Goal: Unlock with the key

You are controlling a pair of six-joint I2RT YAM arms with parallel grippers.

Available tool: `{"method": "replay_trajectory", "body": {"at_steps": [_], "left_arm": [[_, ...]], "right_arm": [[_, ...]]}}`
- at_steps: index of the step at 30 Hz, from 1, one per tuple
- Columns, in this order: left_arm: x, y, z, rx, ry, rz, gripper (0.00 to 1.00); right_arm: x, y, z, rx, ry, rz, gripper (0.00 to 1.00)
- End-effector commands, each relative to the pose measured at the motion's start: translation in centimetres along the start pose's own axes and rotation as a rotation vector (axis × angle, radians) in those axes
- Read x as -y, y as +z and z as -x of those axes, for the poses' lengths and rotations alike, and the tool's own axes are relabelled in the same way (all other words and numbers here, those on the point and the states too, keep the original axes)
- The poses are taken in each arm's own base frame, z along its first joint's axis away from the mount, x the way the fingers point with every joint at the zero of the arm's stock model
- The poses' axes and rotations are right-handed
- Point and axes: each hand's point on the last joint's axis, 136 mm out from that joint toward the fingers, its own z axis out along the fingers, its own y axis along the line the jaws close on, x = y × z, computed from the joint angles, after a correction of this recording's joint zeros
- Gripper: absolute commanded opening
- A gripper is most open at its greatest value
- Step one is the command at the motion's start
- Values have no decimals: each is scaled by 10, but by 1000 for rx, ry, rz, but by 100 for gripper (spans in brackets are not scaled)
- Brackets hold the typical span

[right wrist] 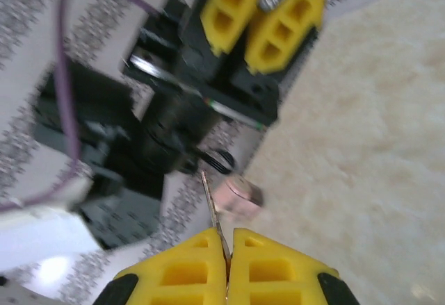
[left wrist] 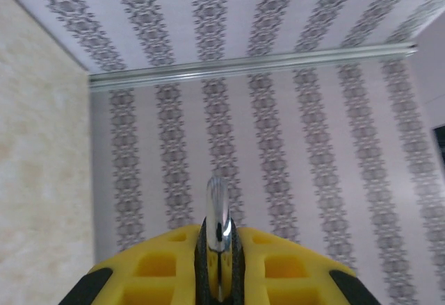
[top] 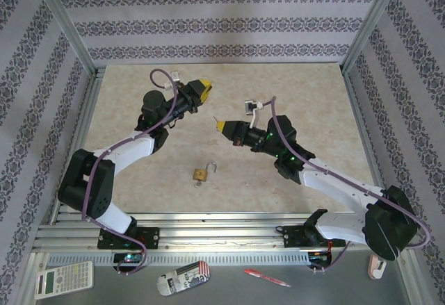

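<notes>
Judged incomplete: shiny metal piece pinched in the closed left gripper [top: 203, 91] at far centre, right gripper [top: 220, 125] pressed shut on the key just near-right of it, brass padlock [top: 202, 174] lying apart on the near table [top: 139, 103], shackle position too small to confirm, insertion outstanding.

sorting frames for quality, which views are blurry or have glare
Top external view: sharp and evenly lit, faint shadows on the table, padlock crisp. Left wrist view: bright glare on the shiny metal piece pinched in the left claw, wallpaper soft. Right wrist view: blurred overall, left arm smeared, right claw a bit clearer.
</notes>
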Motion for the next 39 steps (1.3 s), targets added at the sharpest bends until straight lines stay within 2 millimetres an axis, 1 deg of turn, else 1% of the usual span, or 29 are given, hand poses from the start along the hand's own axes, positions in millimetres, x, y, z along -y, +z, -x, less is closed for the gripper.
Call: {"method": "replay_trajectory", "body": {"at_steps": [1,5,8,11,13,15,18,20,22,25,27,28,39], "left_arm": [[53,-9,-10,-11,-51,-235,0],[62,-16,-22,-47,-46,-289,0],[63,-21,-31,-71,-25,-269,0],[73,-28,-43,-113,16,-292,0],[73,-31,-52,-136,36,-286,0],[68,-37,-56,-138,48,-271,0],[72,-44,-63,-154,81,-301,0],[70,-46,-68,-163,104,-294,0],[66,-48,-70,-160,123,-274,0],[66,-51,-71,-157,145,-271,0],[65,-51,-70,-149,147,-269,0],[65,-51,-70,-149,150,-268,0],[54,-52,-67,-115,179,-226,0]], "right_arm": [[-25,4,31,106,37,118,0],[-25,10,40,107,54,125,0],[-21,11,42,101,52,95,0],[-20,11,45,110,60,100,0],[-25,11,46,107,58,119,0],[-28,10,45,102,55,128,0],[-28,11,44,97,64,139,0],[-32,13,41,86,78,159,0],[-37,16,38,71,76,172,0],[-41,18,34,58,77,182,0],[-40,19,31,50,86,180,0],[-43,19,32,58,80,199,0],[-43,22,23,41,103,215,0]]}}
